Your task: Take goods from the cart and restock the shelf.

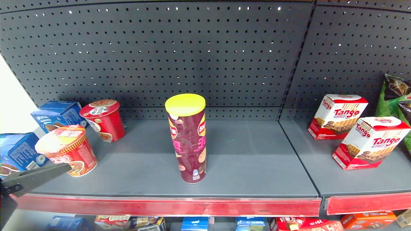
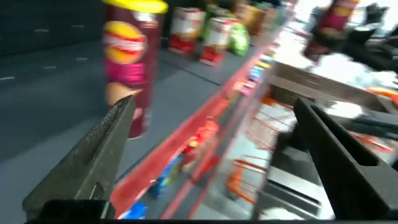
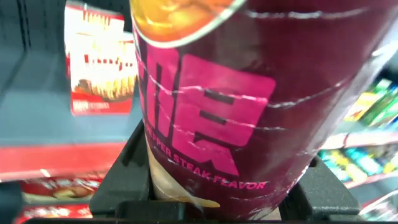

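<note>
Maroon chips can (image 3: pixel 249 93) hard up against the right wrist camera, upright; right gripper (image 3: pixel 224 193) clamped on its lower part, dark fingers (image 3: pixel 124 168) pressed to either side; a red-and-white wafer box (image 3: pixel 99 62) behind it.

Landmark: standing chips can (image 1: pixel 188 138) (yellow lid on), upright at the middle of the shelf (image 1: pixel 250 160), no gripper touching it. Left of it, two red noodle cups (image 1: pixel 104 120), well apart from it; farther left, blue boxes (image 1: pixel 57 114) one behind the other. Right of it, on the adjoining section, two wafer boxes (image 1: pixel 369 141).

Left gripper (image 2: pixel 214 106) low and to the left of the standing can, by the shelf's red front edge; jaws spread wide, nothing between them.
</note>
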